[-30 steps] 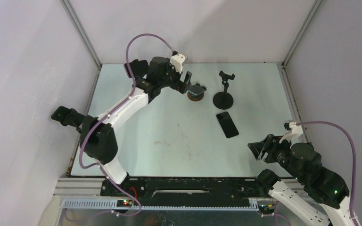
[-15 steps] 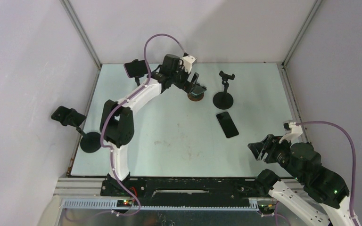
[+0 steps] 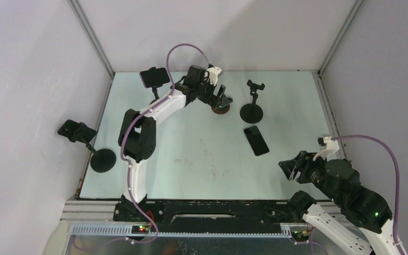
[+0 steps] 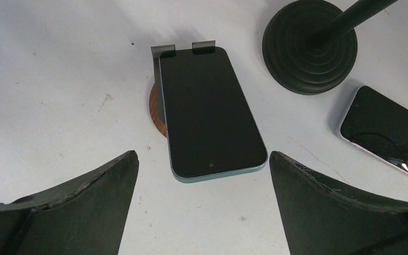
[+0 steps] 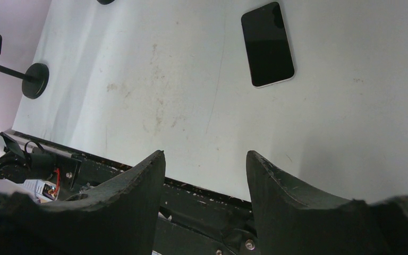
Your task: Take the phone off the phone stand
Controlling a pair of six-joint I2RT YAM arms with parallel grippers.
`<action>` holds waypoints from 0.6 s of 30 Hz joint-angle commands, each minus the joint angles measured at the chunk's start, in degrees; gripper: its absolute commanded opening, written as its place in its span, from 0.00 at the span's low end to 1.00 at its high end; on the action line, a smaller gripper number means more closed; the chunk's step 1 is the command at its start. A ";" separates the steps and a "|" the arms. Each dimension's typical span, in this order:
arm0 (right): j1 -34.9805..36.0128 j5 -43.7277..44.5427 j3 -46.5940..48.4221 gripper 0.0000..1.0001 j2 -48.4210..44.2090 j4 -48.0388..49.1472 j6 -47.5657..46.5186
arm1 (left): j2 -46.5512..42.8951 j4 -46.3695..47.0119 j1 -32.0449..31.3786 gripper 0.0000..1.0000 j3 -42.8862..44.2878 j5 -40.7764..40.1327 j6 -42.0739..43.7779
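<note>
**Approach complete, grasp pending**

The phone (image 4: 210, 111) lies on the stand (image 4: 156, 114), untouched. I have swung the left gripper (image 4: 202, 156) over it, jaws fully spread and empty: closing is next. The right gripper (image 5: 204, 154) idles half open, empty.

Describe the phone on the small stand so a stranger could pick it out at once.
Look to the far middle of the table, under the left arm's open claw. There a dark-screened phone leans on a low wood-based stand; the neighbouring phone lies flat, and the tall black stand is empty.
</note>
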 commanded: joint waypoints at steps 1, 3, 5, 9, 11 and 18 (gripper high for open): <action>0.07 0.30 -0.06 0.60 1.01 0.91 -0.53 | 0.79 2.61 0.03 1.00 2.33 2.16 -2.50; 0.09 0.26 -0.06 0.60 0.98 0.87 -0.53 | 1.07 2.83 -0.20 1.00 2.43 2.21 -2.89; 0.07 0.23 -0.06 0.60 1.02 0.84 -0.55 | 1.42 2.77 -0.59 1.00 2.96 2.14 -3.03; 0.08 0.24 -0.06 0.60 0.96 0.83 -0.57 | 2.39 1.34 -1.61 1.00 4.91 0.90 -2.97; 0.13 0.22 -0.11 0.60 0.98 0.78 -0.53 | 2.99 0.23 -2.02 1.00 5.86 0.10 -2.78; 0.11 0.07 -0.06 0.60 1.13 0.78 -0.55 | 4.70 -3.44 -2.77 1.00 8.84 -3.85 -1.87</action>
